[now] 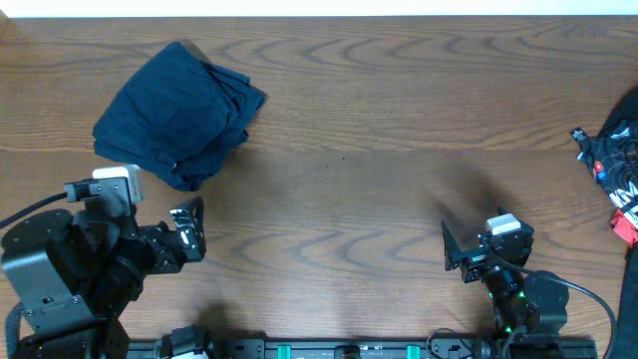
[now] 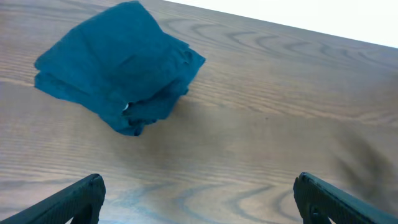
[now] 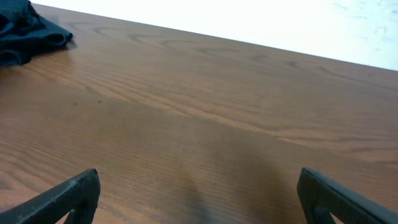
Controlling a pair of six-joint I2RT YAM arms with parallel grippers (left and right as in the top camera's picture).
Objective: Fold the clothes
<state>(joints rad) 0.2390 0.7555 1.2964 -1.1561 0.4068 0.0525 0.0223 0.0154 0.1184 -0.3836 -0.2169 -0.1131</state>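
A pile of folded dark navy-blue shorts [image 1: 179, 112] lies at the far left of the wooden table; it also shows in the left wrist view [image 2: 118, 65], and its edge shows at the top left of the right wrist view [image 3: 28, 34]. My left gripper [image 1: 189, 231] is open and empty, near the front left, a short way below the pile; its fingers [image 2: 199, 199] frame bare wood. My right gripper [image 1: 451, 246] is open and empty at the front right, over bare wood [image 3: 199, 196].
A dark garment with red and white print [image 1: 616, 165] lies at the table's right edge, partly out of view. The table's far edge meets a white surface [image 3: 249, 18].
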